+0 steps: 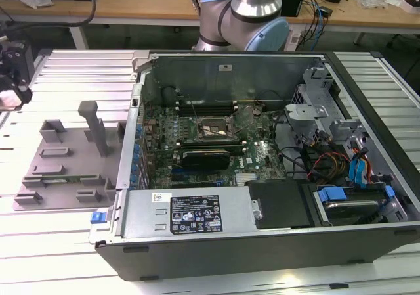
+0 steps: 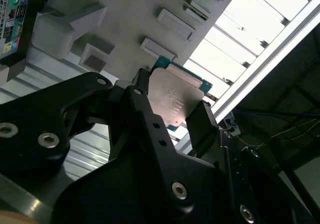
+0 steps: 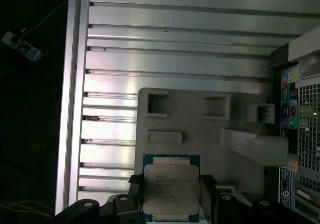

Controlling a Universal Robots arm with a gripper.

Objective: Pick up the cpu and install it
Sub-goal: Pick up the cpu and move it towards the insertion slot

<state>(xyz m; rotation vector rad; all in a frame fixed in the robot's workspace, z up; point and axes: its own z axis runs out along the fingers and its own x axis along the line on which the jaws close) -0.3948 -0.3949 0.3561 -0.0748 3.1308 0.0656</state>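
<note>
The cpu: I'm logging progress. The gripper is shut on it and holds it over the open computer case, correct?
Not over the case. The first wrist view shows the gripper shut on the cpu over the grey tray, with the computer case alongside.

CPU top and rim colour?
The cpu: silvery top, blue-green rim; best in the first wrist view.

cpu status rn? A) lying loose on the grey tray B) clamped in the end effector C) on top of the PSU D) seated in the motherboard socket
B: in both wrist views the end effector grips the cpu by two opposite edges, with the grey tray behind it.
</note>
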